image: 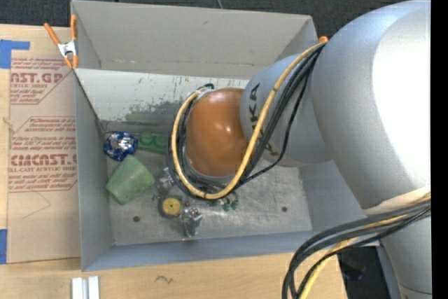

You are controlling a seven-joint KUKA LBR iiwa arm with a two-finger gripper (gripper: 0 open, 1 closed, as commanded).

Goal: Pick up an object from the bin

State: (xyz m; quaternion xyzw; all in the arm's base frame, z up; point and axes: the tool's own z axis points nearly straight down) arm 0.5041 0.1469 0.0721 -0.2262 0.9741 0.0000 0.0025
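Observation:
My gripper (178, 202) reaches down at the bin's front middle, below the orange cover on the wrist. Its two metal fingertips (190, 221) stand apart, so it is open. A small yellow round disc (171, 206) lies on the floor between the tips, and I cannot tell whether they touch it. A pale green block (129, 180) lies tilted just to the left of the gripper. A small dark green piece (229, 204) peeks out on the right, under the wrist.
Against the left wall lies a blue and white crumpled ball (120, 144), with a green brick (154, 143) beside it. The arm and its cables hide the bin's middle and right. Bare floor runs along the front right.

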